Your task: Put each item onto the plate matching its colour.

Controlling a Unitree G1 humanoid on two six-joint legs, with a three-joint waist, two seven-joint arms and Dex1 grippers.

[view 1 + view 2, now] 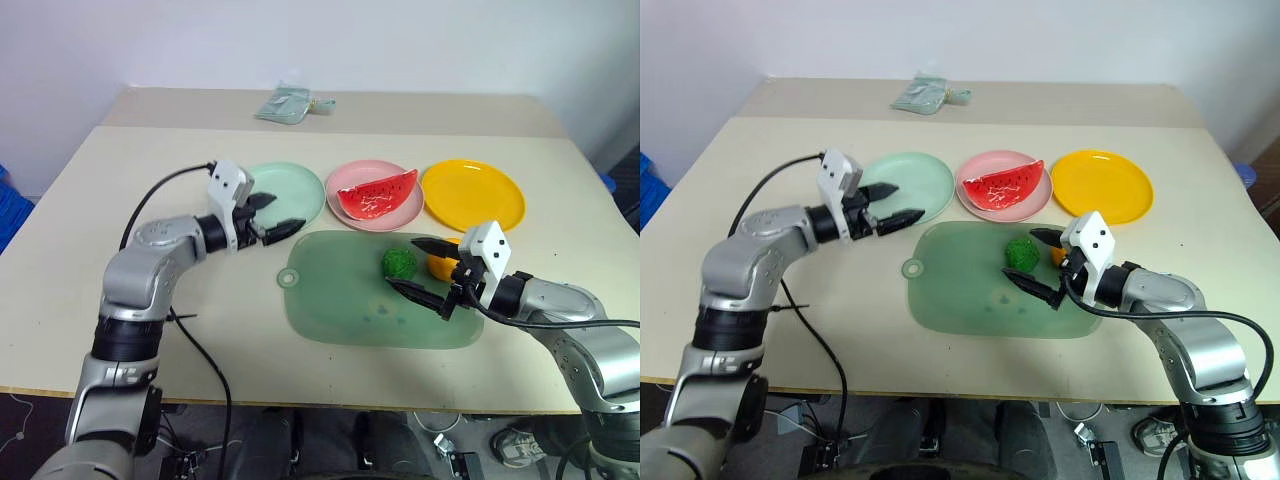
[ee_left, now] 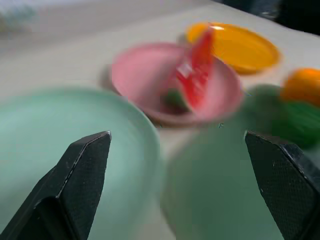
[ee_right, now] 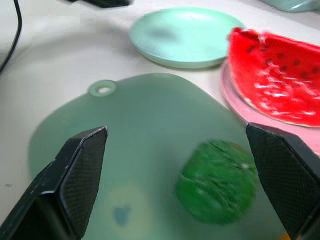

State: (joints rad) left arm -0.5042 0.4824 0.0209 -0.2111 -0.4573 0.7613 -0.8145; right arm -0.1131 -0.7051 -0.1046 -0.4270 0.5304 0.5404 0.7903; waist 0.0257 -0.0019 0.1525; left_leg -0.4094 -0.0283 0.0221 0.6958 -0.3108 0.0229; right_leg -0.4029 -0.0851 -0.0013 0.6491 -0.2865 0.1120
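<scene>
Red plastic watermelon wedge point(image 1: 377, 194) resting on round pink plate point(image 1: 345, 184), bumpy dark green ball point(image 1: 400, 262) and round orange toy fruit point(image 1: 441, 264) at translucent green cutting board's point(image 1: 340, 300) far right corner, left gripper point(image 1: 276, 215) wide open, empty, over pale mint plate's point(image 1: 300, 190) near edge, right gripper point(image 1: 424, 265) wide open, empty, straddling ball, yellow-orange plate point(image 1: 480, 195) bare.

Beige worktop point(image 1: 150, 160) carrying everything, second matching section butting against far edge. Three plates lying in row directly on it: mint green plate point(image 1: 300, 190), pink plate point(image 1: 352, 185) just beside, yellow-orange plate point(image 1: 480, 195) next along. Translucent green cutting board point(image 1: 350, 310) lying flat nearer front edge, just beside plates. Pale green cloth bundle point(image 1: 288, 103) sitting on far section. Black cable point(image 1: 200, 350) trailing over near edge.
</scene>
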